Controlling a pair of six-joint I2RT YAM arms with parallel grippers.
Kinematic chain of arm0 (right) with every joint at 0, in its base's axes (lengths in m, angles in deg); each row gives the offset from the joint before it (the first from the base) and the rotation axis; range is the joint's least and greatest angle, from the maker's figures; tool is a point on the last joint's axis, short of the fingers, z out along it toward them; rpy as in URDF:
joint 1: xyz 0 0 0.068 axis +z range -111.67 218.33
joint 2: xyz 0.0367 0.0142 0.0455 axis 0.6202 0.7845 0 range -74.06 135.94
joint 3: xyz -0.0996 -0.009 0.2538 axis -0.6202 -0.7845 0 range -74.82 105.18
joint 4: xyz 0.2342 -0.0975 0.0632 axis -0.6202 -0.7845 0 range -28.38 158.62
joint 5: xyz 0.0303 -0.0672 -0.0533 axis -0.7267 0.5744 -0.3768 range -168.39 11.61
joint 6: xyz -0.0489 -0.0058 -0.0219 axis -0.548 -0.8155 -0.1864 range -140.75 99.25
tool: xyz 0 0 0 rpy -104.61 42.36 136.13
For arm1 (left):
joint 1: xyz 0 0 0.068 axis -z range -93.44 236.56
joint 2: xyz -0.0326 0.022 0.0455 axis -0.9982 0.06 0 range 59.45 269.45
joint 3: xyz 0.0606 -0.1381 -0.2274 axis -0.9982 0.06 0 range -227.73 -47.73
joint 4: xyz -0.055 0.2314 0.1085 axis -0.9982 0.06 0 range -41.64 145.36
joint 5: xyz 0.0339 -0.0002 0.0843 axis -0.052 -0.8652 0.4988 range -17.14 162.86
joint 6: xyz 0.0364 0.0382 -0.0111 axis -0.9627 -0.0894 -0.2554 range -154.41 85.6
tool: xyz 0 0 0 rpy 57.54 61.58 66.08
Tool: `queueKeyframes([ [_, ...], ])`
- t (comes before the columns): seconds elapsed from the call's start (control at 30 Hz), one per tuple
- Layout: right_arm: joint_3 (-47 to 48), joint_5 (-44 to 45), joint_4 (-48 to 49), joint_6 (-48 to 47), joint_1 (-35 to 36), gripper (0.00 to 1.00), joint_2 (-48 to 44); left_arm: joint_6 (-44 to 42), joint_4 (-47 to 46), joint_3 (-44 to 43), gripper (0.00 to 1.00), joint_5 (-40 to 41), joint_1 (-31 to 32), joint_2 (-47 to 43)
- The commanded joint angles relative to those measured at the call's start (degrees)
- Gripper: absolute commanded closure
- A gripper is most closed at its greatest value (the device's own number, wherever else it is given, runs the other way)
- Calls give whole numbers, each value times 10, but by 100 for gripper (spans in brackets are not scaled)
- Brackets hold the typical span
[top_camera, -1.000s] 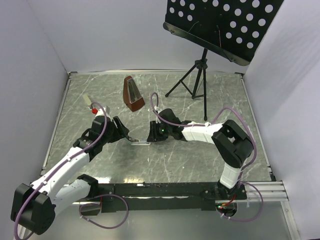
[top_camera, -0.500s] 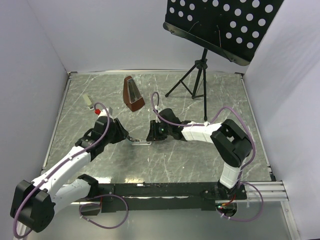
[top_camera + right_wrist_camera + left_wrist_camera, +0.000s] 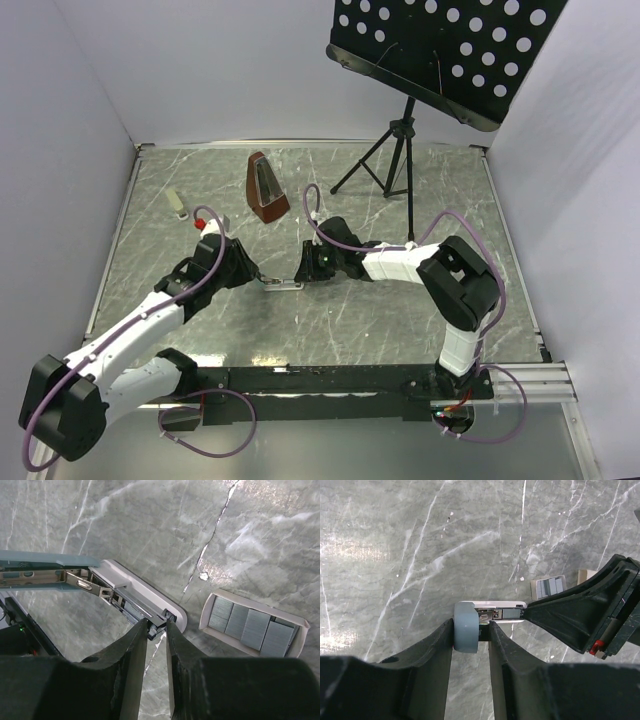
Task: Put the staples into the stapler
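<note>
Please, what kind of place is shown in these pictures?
Probably a robot test cell, not an office: plain white walls enclose a marble-patterned table, two arms are bolted to a rail, and a metronome and music stand look like props.

The stapler (image 3: 117, 587) lies opened: grey-blue top swung away from white base, metal magazine exposed. The staples (image 3: 248, 627), four grey blocks, sit side by side in an open box (image 3: 205, 613) just beside it.

My left gripper (image 3: 261, 278) and right gripper (image 3: 298, 275) nose to nose at mid-table, one at each end of the pale stapler (image 3: 283, 285), brown metronome (image 3: 267, 188) and black music stand (image 3: 440, 50) behind, grey marble table (image 3: 400, 320) beneath.
</note>
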Motion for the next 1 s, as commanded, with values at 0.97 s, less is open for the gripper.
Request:
queueKeyframes([
  [0.97, 0, -23, 41, -9, -2, 74, 0, 60, -60, -99, 60, -2, 189, 177],
])
